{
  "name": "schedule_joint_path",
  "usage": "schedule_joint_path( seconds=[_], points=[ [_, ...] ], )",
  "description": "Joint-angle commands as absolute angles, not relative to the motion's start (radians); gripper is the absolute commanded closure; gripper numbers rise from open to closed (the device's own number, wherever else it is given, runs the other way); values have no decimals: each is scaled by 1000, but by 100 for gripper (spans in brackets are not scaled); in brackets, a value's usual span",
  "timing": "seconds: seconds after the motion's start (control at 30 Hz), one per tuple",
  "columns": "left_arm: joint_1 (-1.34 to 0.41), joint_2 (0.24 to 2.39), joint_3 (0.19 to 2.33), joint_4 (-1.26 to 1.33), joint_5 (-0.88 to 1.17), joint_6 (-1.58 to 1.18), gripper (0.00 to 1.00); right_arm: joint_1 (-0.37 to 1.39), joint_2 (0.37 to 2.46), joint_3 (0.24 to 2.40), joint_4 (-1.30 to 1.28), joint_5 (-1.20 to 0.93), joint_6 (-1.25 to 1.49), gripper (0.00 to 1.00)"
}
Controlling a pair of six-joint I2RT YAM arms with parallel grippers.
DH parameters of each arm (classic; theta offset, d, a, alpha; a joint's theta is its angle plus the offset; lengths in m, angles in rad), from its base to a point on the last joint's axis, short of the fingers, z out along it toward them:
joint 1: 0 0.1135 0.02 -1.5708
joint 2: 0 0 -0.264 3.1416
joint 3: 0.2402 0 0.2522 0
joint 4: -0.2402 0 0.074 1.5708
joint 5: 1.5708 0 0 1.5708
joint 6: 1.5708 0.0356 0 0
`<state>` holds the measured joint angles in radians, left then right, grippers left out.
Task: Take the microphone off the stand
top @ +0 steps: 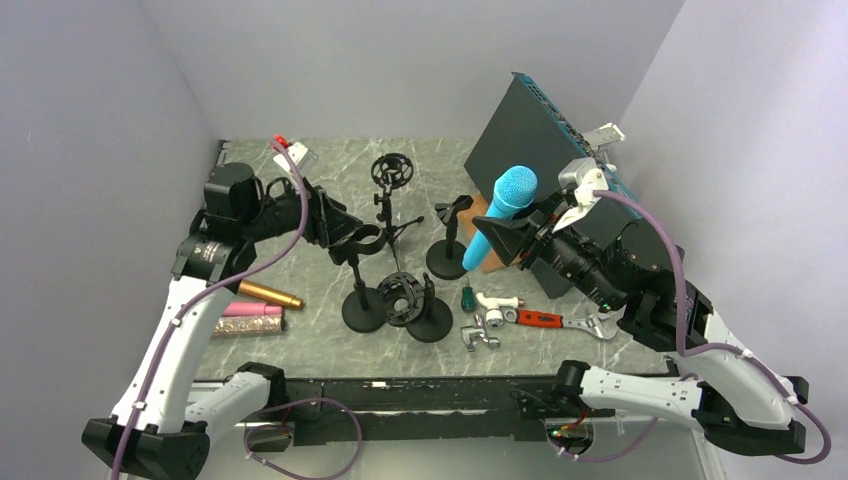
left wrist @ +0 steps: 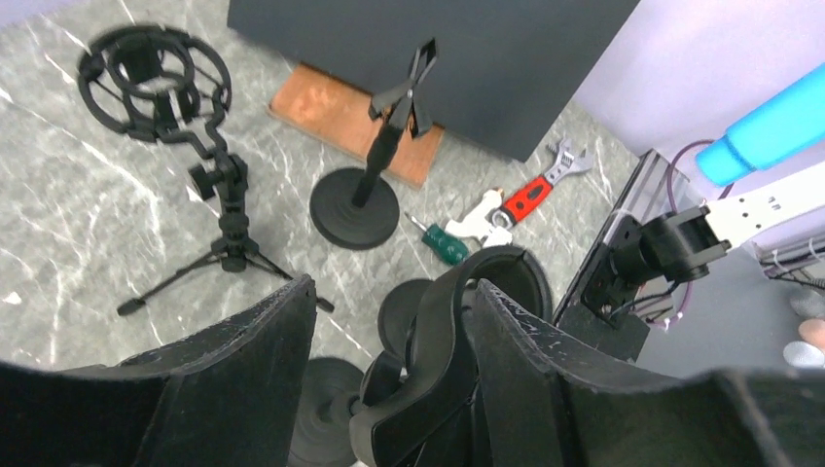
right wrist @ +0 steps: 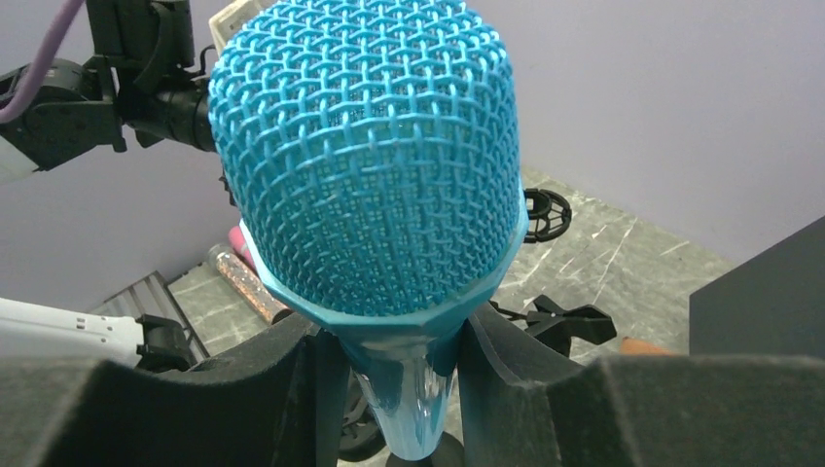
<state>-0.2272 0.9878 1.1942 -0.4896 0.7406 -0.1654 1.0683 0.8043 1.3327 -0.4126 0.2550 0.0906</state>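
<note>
The blue microphone (top: 505, 205) hangs in the air, tilted, with my right gripper (top: 508, 247) shut on its handle. In the right wrist view its mesh head (right wrist: 370, 165) fills the frame and the fingers (right wrist: 394, 341) press the neck from both sides. Its lower end is beside a black stand (top: 447, 262) with an empty clip. My left gripper (top: 360, 240) is open around the curved clip (left wrist: 438, 331) of another black stand (top: 363, 308). The clip rests against the right finger, and a gap shows on the left side.
A shock mount on a small tripod (top: 392, 170) stands at the back. Another shock mount stand (top: 428, 320) sits up front. A dark board (top: 540, 150) leans at the right. Gold and pink tubes (top: 262, 305) lie left. A screwdriver (top: 466, 297), fittings and a red wrench (top: 545, 320) lie nearby.
</note>
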Motion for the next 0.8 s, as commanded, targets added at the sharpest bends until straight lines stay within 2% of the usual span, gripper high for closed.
schedule_joint_path(
  seconds=[0.0, 0.37, 0.57, 0.67, 0.77],
  points=[
    [-245, 971, 1116, -464, 771, -128, 39, 1069, 788, 1327, -398, 278, 101, 100],
    [-321, 962, 822, -357, 628, -147, 48, 1069, 786, 1300, -413, 264, 124, 100],
    [-321, 982, 701, -276, 586, -170, 48, 1069, 766, 1282, -440, 277, 134, 100],
    [-321, 982, 693, -253, 580, -195, 42, 1069, 756, 1272, -455, 286, 136, 100],
    [-321, 972, 757, -301, 568, -198, 28, 1069, 757, 1267, -469, 290, 137, 100]
  ],
)
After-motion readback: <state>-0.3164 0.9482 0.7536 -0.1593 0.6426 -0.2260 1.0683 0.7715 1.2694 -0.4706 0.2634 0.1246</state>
